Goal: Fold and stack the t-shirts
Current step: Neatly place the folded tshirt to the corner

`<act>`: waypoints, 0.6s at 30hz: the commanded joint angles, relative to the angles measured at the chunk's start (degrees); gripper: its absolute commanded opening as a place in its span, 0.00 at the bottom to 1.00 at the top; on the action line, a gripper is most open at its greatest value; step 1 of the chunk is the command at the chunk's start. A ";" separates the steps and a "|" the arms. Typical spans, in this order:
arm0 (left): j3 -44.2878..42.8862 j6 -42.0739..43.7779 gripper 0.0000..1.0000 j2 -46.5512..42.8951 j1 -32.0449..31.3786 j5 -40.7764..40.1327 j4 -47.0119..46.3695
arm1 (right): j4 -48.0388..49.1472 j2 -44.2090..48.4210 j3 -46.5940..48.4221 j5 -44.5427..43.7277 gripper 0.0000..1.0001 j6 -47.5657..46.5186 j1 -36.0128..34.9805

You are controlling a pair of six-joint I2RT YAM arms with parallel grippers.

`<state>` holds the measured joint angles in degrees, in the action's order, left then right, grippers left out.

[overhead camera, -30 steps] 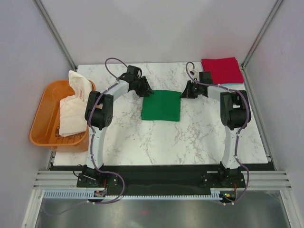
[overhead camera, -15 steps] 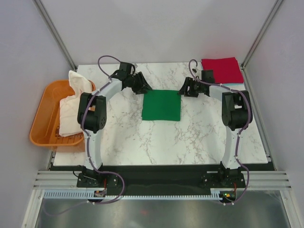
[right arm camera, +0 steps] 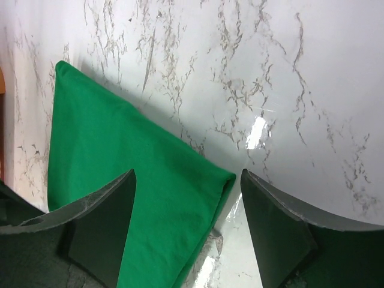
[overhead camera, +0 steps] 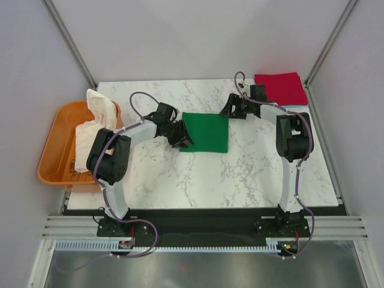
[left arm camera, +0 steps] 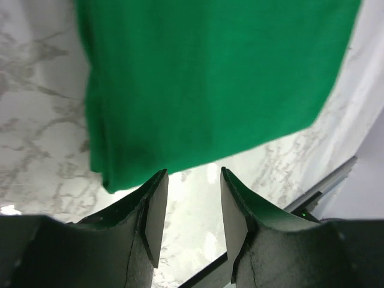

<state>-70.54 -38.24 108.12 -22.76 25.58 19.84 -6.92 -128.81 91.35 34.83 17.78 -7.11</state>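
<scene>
A folded bright green t-shirt [overhead camera: 207, 133] lies flat in the middle of the marble table [overhead camera: 252, 174]. My left gripper [overhead camera: 183, 140] is at its near left corner, open, with only bare table between the fingers; in the left wrist view the green t-shirt [left arm camera: 210, 78] lies just beyond the left gripper [left arm camera: 192, 180]. My right gripper [overhead camera: 228, 110] is open at the far right corner. In the right wrist view the right gripper [right arm camera: 187, 175] has its jaws wide on either side of the green t-shirt's [right arm camera: 120, 156] folded corner. A folded red t-shirt [overhead camera: 279, 88] lies at the back right. A white t-shirt is heaped in the tub.
An orange plastic tub [overhead camera: 54, 153] stands off the table's left edge. Grey walls and metal frame posts close in the back and both sides. The arm bases sit on a dark rail along the near edge.
My right gripper has opened and let go at the green t-shirt's far right corner. My left arm has swung from the far left corner toward the near left corner.
</scene>
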 commanded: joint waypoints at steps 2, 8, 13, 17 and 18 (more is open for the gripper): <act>0.32 0.53 0.48 1.83 1.05 -6.41 -1.73 | -4.85 -1.88 1.02 -0.81 0.80 -2.48 -0.53; -0.47 0.88 0.47 5.25 3.95 -12.39 0.64 | -8.81 -1.35 -0.82 -1.09 0.81 -4.51 -0.53; -4.25 1.94 0.44 7.11 7.29 -13.02 2.49 | -8.90 -1.44 -3.19 -0.20 0.81 -4.33 -0.53; -6.71 3.34 0.43 7.46 7.47 -11.62 2.93 | -9.08 -1.35 -4.16 0.32 0.81 -4.25 -0.53; -7.23 3.35 0.43 7.63 7.38 -11.26 2.93 | -9.17 -1.35 -4.34 0.24 0.81 -3.98 -0.62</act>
<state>-75.50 -37.91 114.28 -15.57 17.10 21.12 -8.16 -128.33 90.41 36.51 14.79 -7.35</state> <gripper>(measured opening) 0.436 0.808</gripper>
